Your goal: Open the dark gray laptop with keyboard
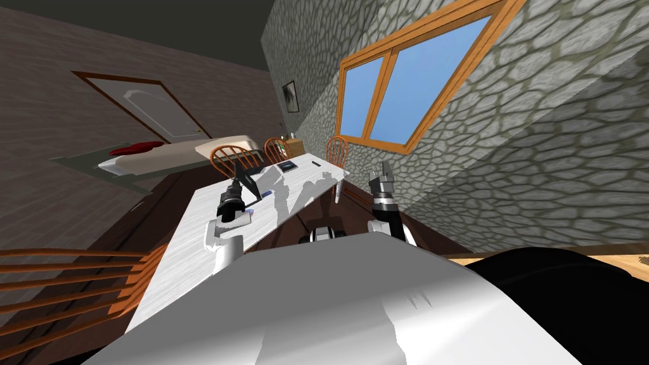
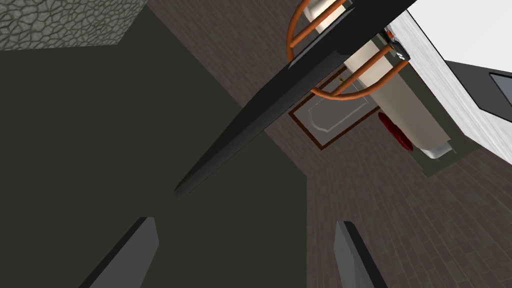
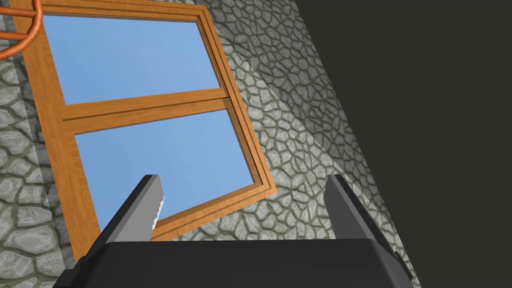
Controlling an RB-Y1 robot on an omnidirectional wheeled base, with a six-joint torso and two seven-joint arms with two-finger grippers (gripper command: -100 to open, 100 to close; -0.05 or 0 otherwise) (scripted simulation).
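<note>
reading the laptop (image 1: 248,179) on the table (image 1: 184,253) as already well open: its lid (image 2: 280,100) stands raised just ahead of the left jaws, which gape wide and grip nothing, right jaws likewise wide, empty, well apart from it, so at most a final push is left.

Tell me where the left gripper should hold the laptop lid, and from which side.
Grip the laptop lid by its thin edge near the corner facing the left gripper, approaching straight ahead. The lid is a tilted slab, edge-on, so open fingers could straddle it.
</note>
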